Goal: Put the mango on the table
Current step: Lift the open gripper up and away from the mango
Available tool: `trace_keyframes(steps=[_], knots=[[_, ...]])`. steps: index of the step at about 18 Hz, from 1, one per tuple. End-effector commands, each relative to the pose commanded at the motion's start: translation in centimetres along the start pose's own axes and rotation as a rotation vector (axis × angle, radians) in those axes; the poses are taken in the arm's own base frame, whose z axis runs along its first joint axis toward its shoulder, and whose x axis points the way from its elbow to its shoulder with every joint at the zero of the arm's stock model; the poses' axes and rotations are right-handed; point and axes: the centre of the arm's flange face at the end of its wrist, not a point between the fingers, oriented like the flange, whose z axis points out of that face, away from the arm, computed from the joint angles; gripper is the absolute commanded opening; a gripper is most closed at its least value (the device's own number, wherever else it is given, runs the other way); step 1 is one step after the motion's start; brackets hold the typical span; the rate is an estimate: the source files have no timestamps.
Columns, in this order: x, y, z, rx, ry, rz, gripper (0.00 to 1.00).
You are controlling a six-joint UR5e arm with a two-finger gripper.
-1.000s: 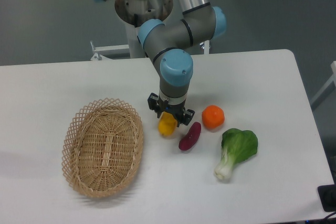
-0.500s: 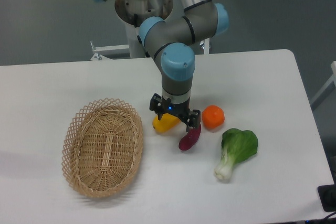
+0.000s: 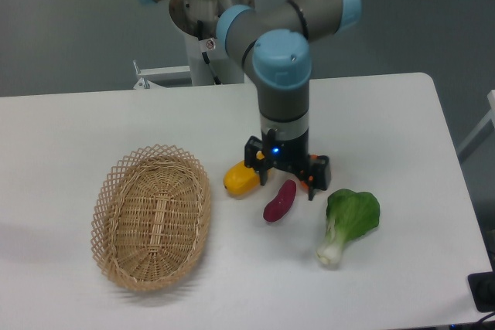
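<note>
Since the earlier frame, we are shifting our gripper (image 3: pixel 286 181) rightward, off the mango (image 3: pixel 241 180), which is lying on the worktop (image 3: pixel 77 125) beside the basket (image 3: pixel 152 216). Our jaws are standing open, holding nothing. Placement is looking done; we are only withdrawing.

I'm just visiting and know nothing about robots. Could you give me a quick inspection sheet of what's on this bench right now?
Surface: white table, matte, rounded corners.
Job's things: mango lying on the table, right of the basket, outside it.
Clutter: empty wicker basket; purple sweet potato; bok choy; orange mostly hidden behind the gripper.
Gripper: gripper open, holding nothing, well above the table, blue light lit.
Cables: nothing seen on the table.
Surroundings: grey floor, robot pedestal behind the table.
</note>
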Motion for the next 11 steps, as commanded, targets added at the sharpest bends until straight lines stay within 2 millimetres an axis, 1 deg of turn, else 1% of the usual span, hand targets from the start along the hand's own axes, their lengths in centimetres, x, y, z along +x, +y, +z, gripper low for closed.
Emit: trace_keyframes(steps=[1, 3, 7, 8, 10, 11], knots=[[-0.3, 0.4, -0.7, -0.007, 0.006, 0.011, 1.00], [-1.2, 1.8, -1.1, -0.043, 0.051, 0.041, 1.00], [-2.4, 3.3, -3.5, -0.069, 0.091, 0.109, 1.00], [-2.8, 4.0, -4.3, -0.074, 0.091, 0.121, 1.00], [-3.7, 5.1, -5.0, -0.084, 0.112, 0.177, 1.00], [-3.8, 5.2, -5.4, -0.086, 0.120, 0.206, 1.00]])
